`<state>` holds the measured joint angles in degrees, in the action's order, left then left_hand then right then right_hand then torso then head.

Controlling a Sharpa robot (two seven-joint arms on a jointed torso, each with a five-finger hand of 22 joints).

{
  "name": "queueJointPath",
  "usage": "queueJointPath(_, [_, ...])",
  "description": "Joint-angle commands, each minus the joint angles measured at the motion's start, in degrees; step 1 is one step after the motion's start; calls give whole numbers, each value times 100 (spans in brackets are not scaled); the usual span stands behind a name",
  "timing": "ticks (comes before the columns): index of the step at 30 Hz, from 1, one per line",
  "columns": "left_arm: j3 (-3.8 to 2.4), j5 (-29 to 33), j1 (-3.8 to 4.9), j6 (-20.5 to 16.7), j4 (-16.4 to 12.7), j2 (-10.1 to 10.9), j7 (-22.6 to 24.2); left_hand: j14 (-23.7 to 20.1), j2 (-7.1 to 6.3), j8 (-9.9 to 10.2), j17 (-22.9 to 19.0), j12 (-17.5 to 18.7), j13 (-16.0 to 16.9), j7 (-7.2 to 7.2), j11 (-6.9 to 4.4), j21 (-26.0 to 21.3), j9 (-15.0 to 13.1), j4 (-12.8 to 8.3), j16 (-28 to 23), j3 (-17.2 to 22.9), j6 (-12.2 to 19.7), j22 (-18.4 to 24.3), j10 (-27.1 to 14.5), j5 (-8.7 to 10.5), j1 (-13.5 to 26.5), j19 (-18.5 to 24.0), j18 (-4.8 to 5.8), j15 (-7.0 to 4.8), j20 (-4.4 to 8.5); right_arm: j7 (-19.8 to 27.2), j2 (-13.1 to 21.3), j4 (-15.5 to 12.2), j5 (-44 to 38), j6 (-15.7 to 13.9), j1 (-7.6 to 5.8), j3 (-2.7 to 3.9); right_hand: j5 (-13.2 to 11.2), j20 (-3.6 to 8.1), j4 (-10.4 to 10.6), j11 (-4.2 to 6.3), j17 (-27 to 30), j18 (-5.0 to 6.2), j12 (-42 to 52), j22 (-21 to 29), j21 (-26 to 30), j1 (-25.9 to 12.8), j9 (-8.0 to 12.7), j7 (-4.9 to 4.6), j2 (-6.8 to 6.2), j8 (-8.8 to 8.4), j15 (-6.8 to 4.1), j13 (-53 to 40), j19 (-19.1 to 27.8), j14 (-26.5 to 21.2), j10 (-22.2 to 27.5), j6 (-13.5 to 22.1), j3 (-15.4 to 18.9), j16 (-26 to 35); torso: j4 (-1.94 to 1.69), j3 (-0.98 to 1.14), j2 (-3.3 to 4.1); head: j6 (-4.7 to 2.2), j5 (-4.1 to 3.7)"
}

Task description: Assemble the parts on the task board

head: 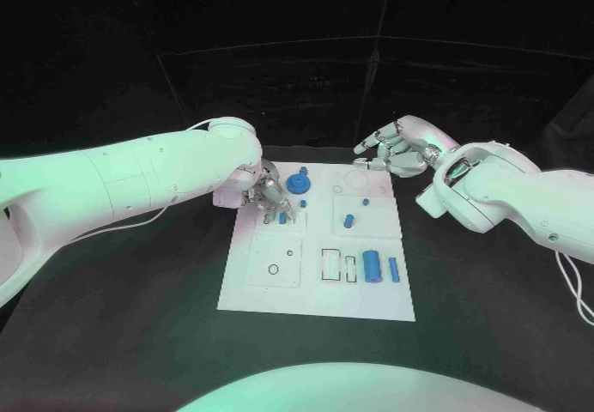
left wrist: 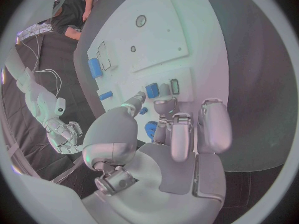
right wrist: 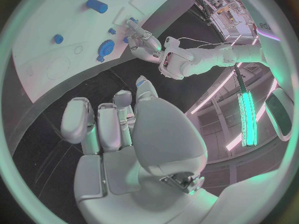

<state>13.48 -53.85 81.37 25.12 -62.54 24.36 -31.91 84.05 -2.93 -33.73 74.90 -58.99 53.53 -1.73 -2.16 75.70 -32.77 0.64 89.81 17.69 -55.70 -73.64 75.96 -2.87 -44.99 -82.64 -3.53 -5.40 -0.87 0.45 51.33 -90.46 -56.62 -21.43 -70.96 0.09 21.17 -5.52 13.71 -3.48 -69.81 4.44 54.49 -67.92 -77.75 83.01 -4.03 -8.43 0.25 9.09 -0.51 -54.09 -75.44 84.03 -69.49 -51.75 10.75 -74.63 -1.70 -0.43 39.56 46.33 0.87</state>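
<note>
Nearest the camera in the head view lies the near edge of the white task board (head: 316, 305), a plate set in the middle of the black table (head: 148, 343). Along its near right part sit a blue block (head: 372, 267) and a blue rod (head: 394, 269) side by side, beside two outlined slots. Further back, a short blue cylinder (head: 350, 221) lies on the right half, and a blue gear (head: 299, 183) sits near the far edge. At the board's left edge the left hand (head: 263, 196) reaches over the plate, its fingers (left wrist: 179, 134) bent down close to a small blue piece (left wrist: 152, 90); whether they pinch it I cannot tell. Beyond the far right corner, the right hand (head: 394, 148) hovers off the board over the table, fingers (right wrist: 106, 127) loosely curled and holding nothing.
</note>
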Motion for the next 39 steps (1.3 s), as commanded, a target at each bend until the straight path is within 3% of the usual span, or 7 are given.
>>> queueJointPath(1, [-11, 18, 13, -173, -92, 91, 22, 595, -57, 45, 1510, -20, -13, -3, -5, -18, -13, 21, 19, -124, -40, 13, -57, 21, 14, -3, -49, -13, 13, 36, 4, -9, 11, -2, -10, 3, 29, 1, -7, 1, 9, 57, -34, 5, 40, 24, 7, -15, 41, 23, -33, 5, 32, 172, 38, 44, 33, 24, -3, 2, -4, -7, -5])
queueJointPath(4, [-79, 18, 26, -253, -236, 232, 31, 595, -67, 55, 1510, -11, -25, -3, -5, -33, -22, 29, 19, -211, -39, 26, -65, 21, -9, 3, -53, -14, 14, 40, 6, -4, 11, -3, -10, 3, 29, 1, -7, 1, 9, 57, -34, 5, 40, 24, 7, -15, 41, 23, -33, 5, 32, 172, 38, 44, 33, 24, -3, 1, -6, -21, -9])
queueJointPath(12, [-566, 97, 125, -390, -642, 625, 68, 595, -13, 295, 1510, 322, -390, -111, 79, -179, 50, 36, 19, -502, 223, 167, -311, 20, -203, 73, -82, 45, -19, 44, 18, 33, 11, -11, -10, 3, 29, 1, -7, 1, 9, 57, -34, 5, 40, 24, 7, -15, 41, 23, -33, 5, 32, 172, 38, 44, 33, 24, -6, 2, -6, -72, -20])
queueJointPath(16, [-673, 207, 237, -455, -712, 760, 95, 595, 38, 516, 1510, 504, -595, -215, 175, -268, 164, 52, 19, -683, 413, 248, -473, 20, -326, 117, -98, 124, -77, 44, 14, 53, 11, -12, -9, 3, 29, 1, -7, 1, 9, 57, -34, 5, 40, 24, 7, -15, 41, 23, -33, 5, 32, 172, 38, 44, 33, 24, -7, 2, -2, -111, -11])
queueJointPath(26, [-718, -135, 337, -448, -77, 528, 171, 595, 224, 715, 1510, 823, -964, -289, 239, -383, 303, -33, 19, -859, 427, 346, -733, 19, -756, 170, -126, 185, -155, 45, -22, 88, 11, 1, -8, 3, 29, 1, -7, 1, 9, 57, -34, 5, 40, 24, 7, -15, 41, 23, -33, 5, 32, 172, 38, 44, 33, 24, 6, 1, 6, -248, 55])
queueJointPath(33, [-667, -571, 240, -566, 519, 219, 264, 595, 324, 946, 1510, 1005, -1179, -349, 288, -486, 466, -100, 19, -914, 579, 439, -864, 19, -1010, 220, -149, 228, -195, 58, -49, 106, 11, 2, -7, 3, 33, 0, -3, -1, 8, 57, -35, 9, 44, 21, 9, -18, 39, 22, -32, 8, 35, 172, 44, 55, 44, 26, 26, -15, 21, -308, 82])
queueJointPath(39, [-601, -691, 148, -522, 773, 87, 282, 595, 345, 961, 1510, 959, -1147, -350, 295, -484, 505, -94, 19, -961, 503, 432, -830, 19, -1049, 216, -150, 235, -207, 64, -67, 117, 11, 6, -6, 2, 35, 0, -3, -1, 4, 57, -37, 7, 43, 23, 9, -18, 42, 22, -32, 10, 33, 172, 46, 56, 44, 23, 12, -5, 16, -304, 76])
